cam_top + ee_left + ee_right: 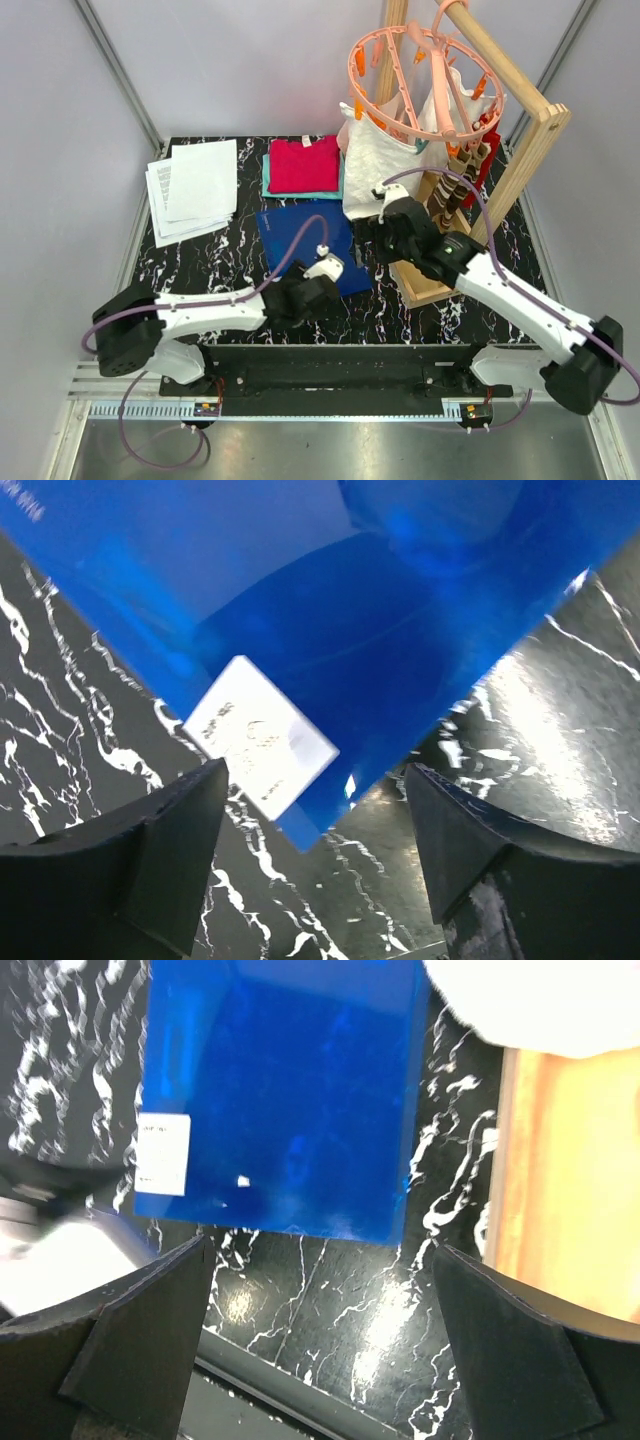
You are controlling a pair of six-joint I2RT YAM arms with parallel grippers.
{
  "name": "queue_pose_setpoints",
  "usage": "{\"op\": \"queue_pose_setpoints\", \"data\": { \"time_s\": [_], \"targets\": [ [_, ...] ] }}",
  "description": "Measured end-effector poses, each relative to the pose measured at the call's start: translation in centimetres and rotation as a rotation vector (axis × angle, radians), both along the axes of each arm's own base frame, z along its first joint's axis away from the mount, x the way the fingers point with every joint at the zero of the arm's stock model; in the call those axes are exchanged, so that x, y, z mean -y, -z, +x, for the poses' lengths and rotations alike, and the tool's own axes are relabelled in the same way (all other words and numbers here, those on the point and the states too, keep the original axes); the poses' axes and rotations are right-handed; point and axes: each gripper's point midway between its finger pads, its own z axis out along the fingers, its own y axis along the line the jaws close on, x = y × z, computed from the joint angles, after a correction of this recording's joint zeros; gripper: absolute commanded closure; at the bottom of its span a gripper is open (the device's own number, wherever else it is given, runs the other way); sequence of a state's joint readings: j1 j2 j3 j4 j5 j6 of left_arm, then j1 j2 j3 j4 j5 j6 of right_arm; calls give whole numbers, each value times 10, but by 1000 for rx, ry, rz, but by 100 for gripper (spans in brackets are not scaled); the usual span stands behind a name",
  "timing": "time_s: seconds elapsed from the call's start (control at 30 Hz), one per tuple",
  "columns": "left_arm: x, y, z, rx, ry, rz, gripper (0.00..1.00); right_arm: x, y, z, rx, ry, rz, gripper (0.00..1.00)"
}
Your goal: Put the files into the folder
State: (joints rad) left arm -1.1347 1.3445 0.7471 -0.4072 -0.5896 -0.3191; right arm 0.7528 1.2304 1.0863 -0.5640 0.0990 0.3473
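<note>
Finding: the folder (300, 235) lies flat and closed at mid-table on the marbled table (200, 265). The red and teal clothes (303, 163) sit just beyond its far edge. The files (192, 188) are a loose fanned stack at the far left, well apart from the folder and not yet handled.

Left gripper (315, 780): jaws spread and grasping nothing. They straddle the folder's near corner, the one bearing the barcode sticker (262, 735). Whether a fingertip touches the plastic cannot be told.

Right gripper (320, 1250): jaws fully released and holding nothing, poised above the folder's right side, near the white cloth bag (375, 165).

Assessment: the step in hand appears to be opening the cover.

- The left jaws should take only the top leaf at that corner; pinching both leaves would lift the whole folder.
- The plastic looks slick and thin (likely to slide on the marble), so the right gripper would do well to pin the lower leaf during the lift.
- The sheets should then be gathered square before they are slid in.
</note>
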Motion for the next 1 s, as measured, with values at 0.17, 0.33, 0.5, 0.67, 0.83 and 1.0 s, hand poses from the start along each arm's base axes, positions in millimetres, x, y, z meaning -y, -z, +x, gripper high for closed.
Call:
{"op": "queue_pose_setpoints", "data": {
  "time_s": [0.17,0.33,0.5,0.67,0.83,1.0],
  "targets": [
    [24,8,-8,26,58,84,22,17,-28,-6,100,42,61,0],
    [36,17,-17,54,85,181,23,32,-33,-14,142,71,85,0],
    [40,26,-17,86,72,270,37,39,-18,-17,119,109,73,0],
    [30,33,-12,121,30,353,52,45,3,-19,72,175,67,0],
    [28,35,-7,148,14,393,58,48,18,-21,31,224,74,0],
    [29,40,-4,154,6,410,67,50,29,-20,2,278,76,0]
  ]
}}
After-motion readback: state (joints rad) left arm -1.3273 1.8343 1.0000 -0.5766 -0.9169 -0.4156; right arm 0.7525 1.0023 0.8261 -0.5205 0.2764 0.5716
